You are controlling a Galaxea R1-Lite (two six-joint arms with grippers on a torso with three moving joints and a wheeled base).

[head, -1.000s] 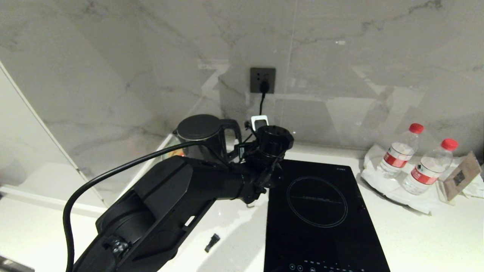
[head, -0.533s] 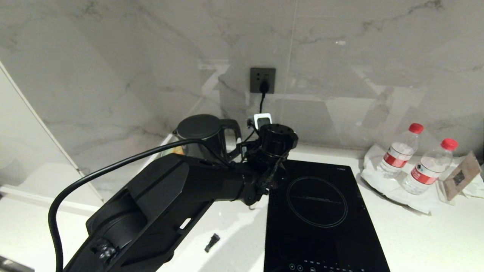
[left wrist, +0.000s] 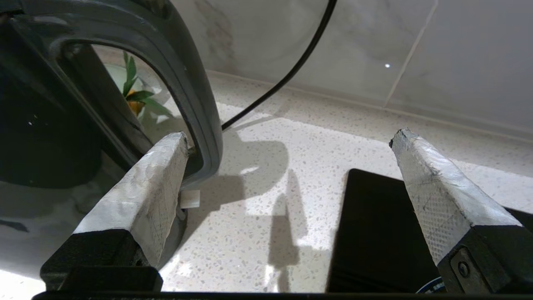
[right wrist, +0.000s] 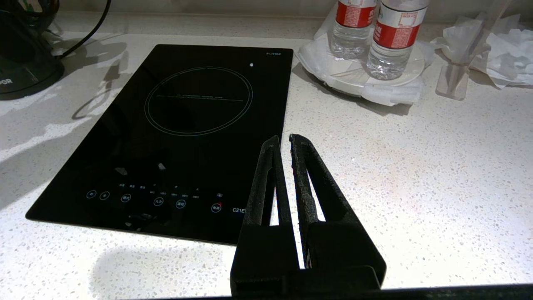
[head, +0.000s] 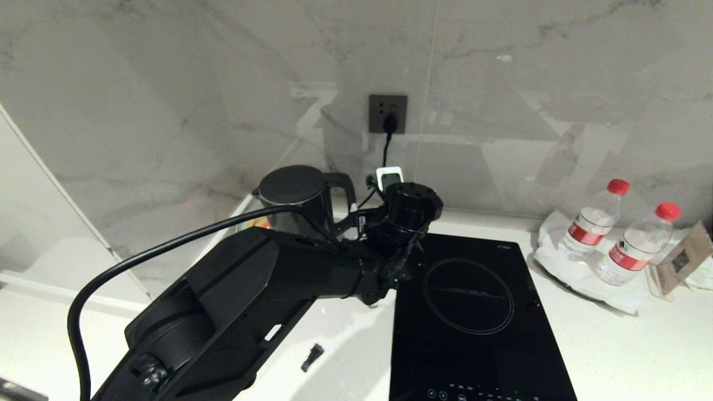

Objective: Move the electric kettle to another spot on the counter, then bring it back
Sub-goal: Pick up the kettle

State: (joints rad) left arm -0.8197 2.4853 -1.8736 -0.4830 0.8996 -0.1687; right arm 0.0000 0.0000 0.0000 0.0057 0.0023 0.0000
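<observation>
Glossy, likely heavy electric kettle (head: 295, 197) is being approached by the wide-open left pincer (left wrist: 287, 175); its loop handle (left wrist: 195, 104) is judged the best hold.

Kettle (head: 294, 196): glossy black, cylindrical, flat lid, loop handle (left wrist: 183, 83) facing right; upright on counter (head: 613, 345) at back left corner. Counter: white speckled stone, low back lip.

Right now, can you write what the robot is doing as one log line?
left gripper: open, one finger beside kettle handle, no grip | right gripper: shut, parked over counter | kettle: standing at back of counter
</observation>
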